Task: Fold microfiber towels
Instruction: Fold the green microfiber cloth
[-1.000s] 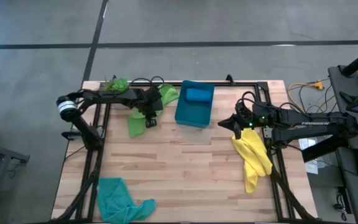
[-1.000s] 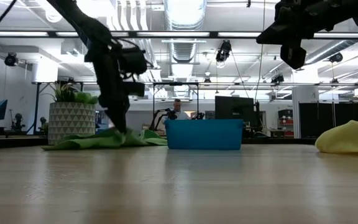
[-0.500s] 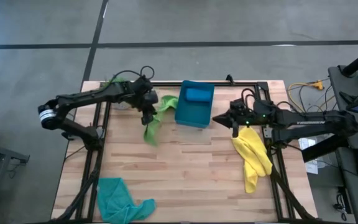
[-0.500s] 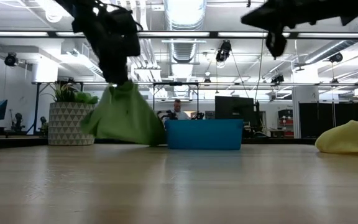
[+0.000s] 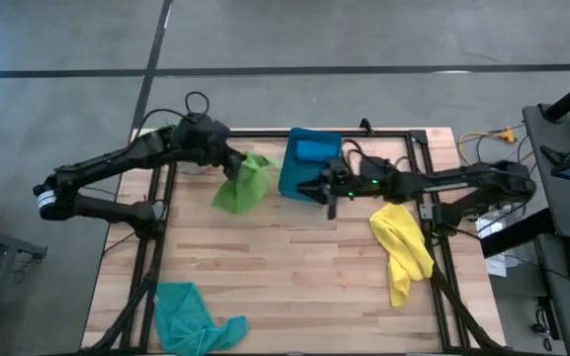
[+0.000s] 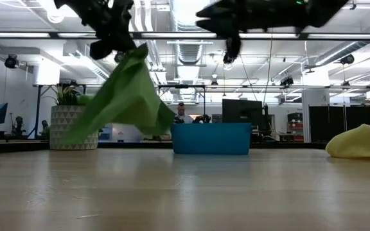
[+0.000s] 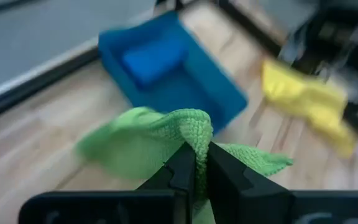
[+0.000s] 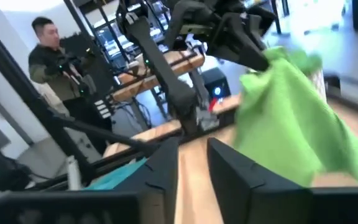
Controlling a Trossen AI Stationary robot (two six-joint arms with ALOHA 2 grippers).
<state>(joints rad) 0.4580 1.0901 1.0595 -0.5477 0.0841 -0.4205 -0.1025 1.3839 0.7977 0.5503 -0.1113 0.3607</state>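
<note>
High view: left gripper (image 5: 228,168) is clamped on the lime green towel (image 5: 242,186) hanging left of centre, so bring your slightly parted, empty right gripper (image 5: 327,192) to a free corner before spreading it flat.

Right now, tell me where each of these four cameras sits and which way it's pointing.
High view: overhead, straight down on the table, both arms.
Low view: tabletop level, facing the room; arms enter from above.
Left wrist view: behind the left gripper, shut on the green towel, facing the bin.
Right wrist view: behind the open right gripper, facing the left arm.
Shared: all show the green towel.
</note>
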